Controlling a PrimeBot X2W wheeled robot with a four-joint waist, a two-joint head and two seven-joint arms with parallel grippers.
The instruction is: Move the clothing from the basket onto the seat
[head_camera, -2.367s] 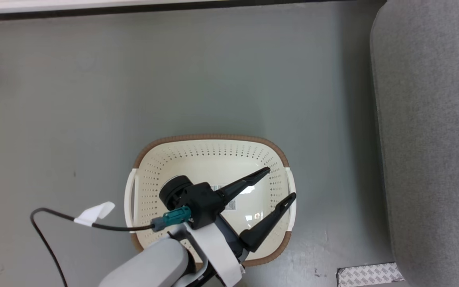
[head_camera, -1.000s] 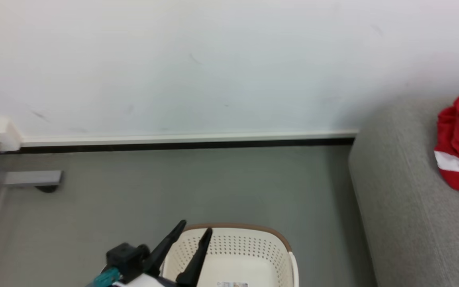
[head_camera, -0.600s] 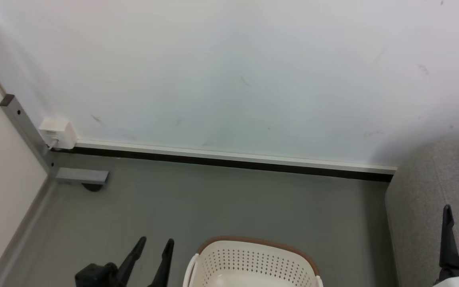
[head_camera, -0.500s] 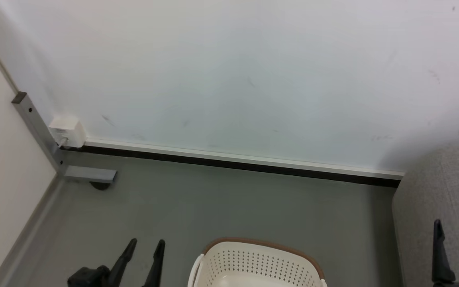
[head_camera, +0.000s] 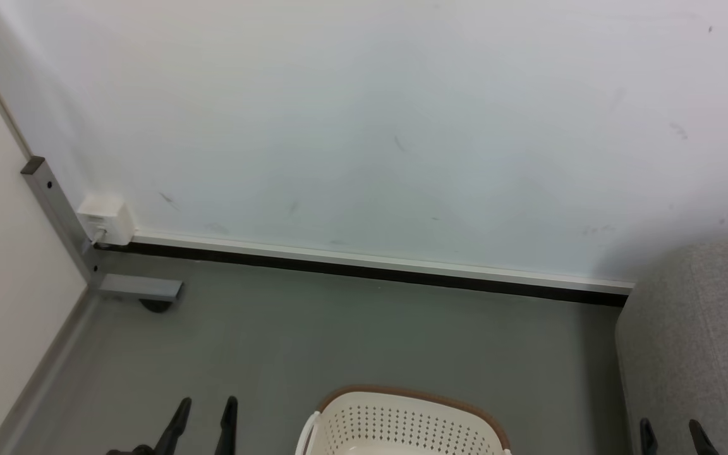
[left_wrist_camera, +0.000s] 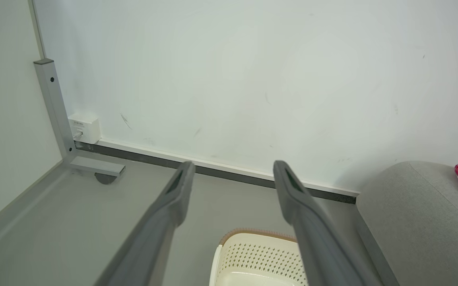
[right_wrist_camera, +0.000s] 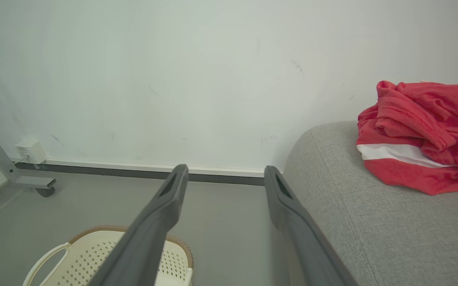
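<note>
the red clothing (right_wrist_camera: 420, 135) lies in a heap on the grey seat (right_wrist_camera: 372, 230), close to the white wall (head_camera: 364, 126). the basket (head_camera: 402, 420) sits on the floor (head_camera: 339, 328) beside the seat, not touching it. the left pincer (left_wrist_camera: 232, 167) is spread wide with nothing in it. the right pincer (right_wrist_camera: 223, 171) is spread wide too and holds nothing, well apart from the clothing

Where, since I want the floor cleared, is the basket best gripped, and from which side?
Probably grip the basket by its white side handle, coming down from above on its outer side: it is a thin loop standing off the perforated wall, leaving a gap for one finger. The open left end effector is on that side.
</note>
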